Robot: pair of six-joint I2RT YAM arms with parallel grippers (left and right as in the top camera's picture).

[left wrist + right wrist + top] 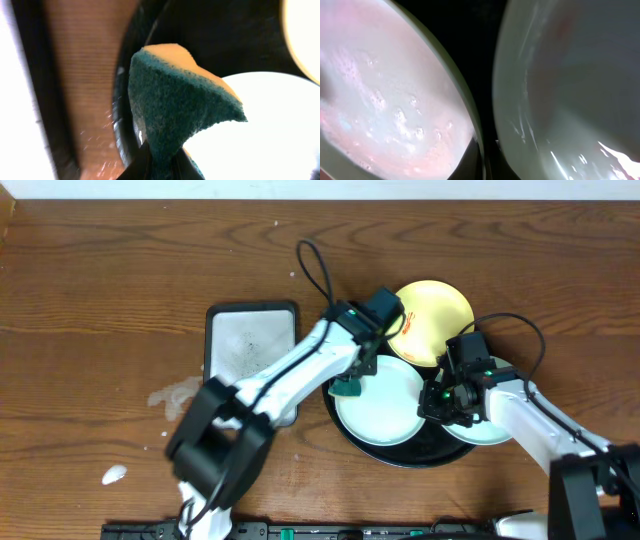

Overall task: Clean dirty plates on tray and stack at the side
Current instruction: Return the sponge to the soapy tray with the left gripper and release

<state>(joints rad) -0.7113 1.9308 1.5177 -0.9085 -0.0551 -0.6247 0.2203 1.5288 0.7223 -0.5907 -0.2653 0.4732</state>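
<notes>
The black tray (404, 459) holds two mint-green plates; the yellow plate (435, 318), with an orange smear, lies at its far edge. My left gripper (347, 387) is shut on a green-and-yellow sponge (175, 100) at the left rim of the left mint plate (382, 408). My right gripper (445, 395) pinches that plate's right rim (385, 100), which looks wet and pinkish. The right mint plate (487, 430) lies beside it, also in the right wrist view (570, 100). The left wrist view shows my fingers (162, 165), the tray rim (121, 125) and the left mint plate (265, 130).
A white dark-rimmed sponge dish (250, 345) lies on the wooden table left of the tray. Wet patches (175, 395) and a white blob (115, 475) mark the table at the left. Both arms reach over the tray.
</notes>
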